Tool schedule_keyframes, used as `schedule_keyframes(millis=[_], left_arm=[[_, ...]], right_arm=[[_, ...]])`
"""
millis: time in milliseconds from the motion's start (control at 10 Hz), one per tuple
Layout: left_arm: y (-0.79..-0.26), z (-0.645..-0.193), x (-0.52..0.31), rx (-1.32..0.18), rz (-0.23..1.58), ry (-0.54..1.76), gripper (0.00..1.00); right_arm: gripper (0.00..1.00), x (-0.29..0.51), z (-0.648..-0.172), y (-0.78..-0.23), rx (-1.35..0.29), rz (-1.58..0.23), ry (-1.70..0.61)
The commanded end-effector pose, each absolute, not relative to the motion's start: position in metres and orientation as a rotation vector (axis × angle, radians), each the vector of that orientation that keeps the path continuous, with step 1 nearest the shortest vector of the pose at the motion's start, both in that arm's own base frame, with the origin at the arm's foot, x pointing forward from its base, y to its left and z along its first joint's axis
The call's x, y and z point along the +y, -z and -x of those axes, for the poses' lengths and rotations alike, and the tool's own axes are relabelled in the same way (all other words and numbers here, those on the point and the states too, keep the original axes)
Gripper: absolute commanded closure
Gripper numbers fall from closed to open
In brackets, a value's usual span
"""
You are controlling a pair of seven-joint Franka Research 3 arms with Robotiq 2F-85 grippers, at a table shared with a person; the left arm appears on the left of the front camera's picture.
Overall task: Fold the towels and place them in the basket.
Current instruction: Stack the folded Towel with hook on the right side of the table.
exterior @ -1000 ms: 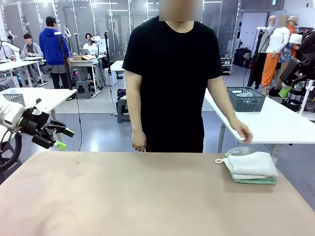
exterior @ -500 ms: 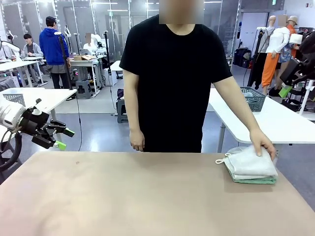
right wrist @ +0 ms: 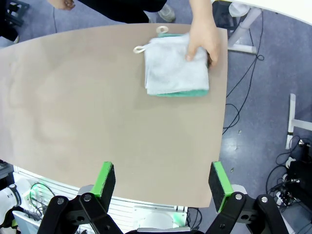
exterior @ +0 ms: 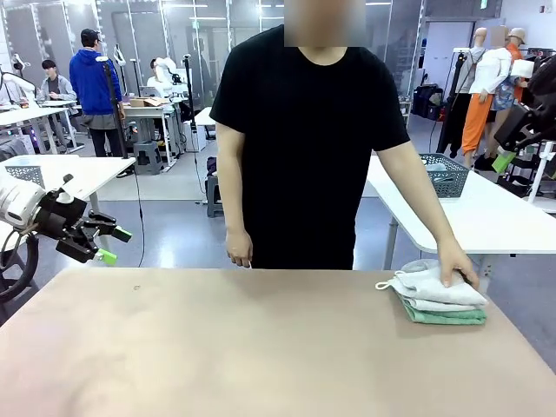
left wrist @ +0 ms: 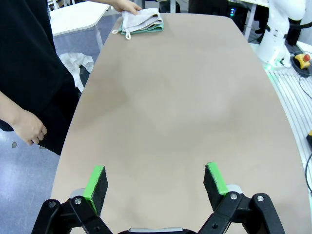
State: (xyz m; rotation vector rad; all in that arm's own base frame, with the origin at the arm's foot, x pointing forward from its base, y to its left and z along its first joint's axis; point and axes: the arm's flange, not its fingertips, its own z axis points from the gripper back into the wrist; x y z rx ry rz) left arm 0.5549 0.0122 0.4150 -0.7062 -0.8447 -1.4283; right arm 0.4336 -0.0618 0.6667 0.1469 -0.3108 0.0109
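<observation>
A small stack of folded towels (exterior: 439, 300) lies at the table's far right edge, pale grey-white on top and mint green at the bottom. The person's hand (exterior: 456, 269) presses on its far end. The right wrist view looks down on the towels (right wrist: 170, 73) under that hand (right wrist: 202, 41), with my right gripper (right wrist: 163, 180) open, empty and high above the table. My left gripper (exterior: 111, 245) hovers open off the table's left edge, far from the towels (left wrist: 144, 22). The dark lattice basket (exterior: 445, 176) stands on the white table behind, partly hidden by the person's arm.
The person stands at the far side of the tan table (exterior: 261, 347), the other hand (exterior: 239, 252) hanging at its edge. A pale perforated basket (exterior: 26, 174) sits on a white table at far left. A white plastic bag lines a dark bin beside the table.
The person's hand came from the white table behind down onto the towel stack and nudged it slightly. Neither gripper has moved.
</observation>
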Motion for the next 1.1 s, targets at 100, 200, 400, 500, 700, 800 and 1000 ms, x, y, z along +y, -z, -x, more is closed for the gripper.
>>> schedule_keyframes(millis=[100,200,400,500,700,800,1000], left_arm=[[-0.416,-0.5545,0.0121,-0.847,0.704,1.429,0.0],[-0.416,-0.5545,0.0121,-0.847,0.704,1.429,0.0],[-0.416,-0.5545,0.0121,-0.847,0.704,1.429,0.0],[-0.416,-0.5545,0.0121,-0.847,0.704,1.429,0.0],[-0.416,-0.5545,0.0121,-0.847,0.704,1.429,0.0],[-0.416,-0.5545,0.0121,-0.847,0.704,1.429,0.0],[-0.416,-0.5545,0.0121,-0.847,0.704,1.429,0.0]], right_arm=[[0.04,-0.0605,-0.4332,-0.668,-0.303,-0.15,-0.007],[0.04,-0.0605,-0.4332,-0.668,-0.303,-0.15,-0.007],[0.04,-0.0605,-0.4332,-0.668,-0.303,-0.15,-0.007],[0.04,-0.0605,-0.4332,-0.668,-0.303,-0.15,-0.007],[0.04,-0.0605,-0.4332,-0.668,-0.303,-0.15,-0.007],[0.04,-0.0605,-0.4332,-0.668,-0.303,-0.15,-0.007],[0.04,-0.0605,-0.4332,-0.668,-0.303,-0.15,-0.007]])
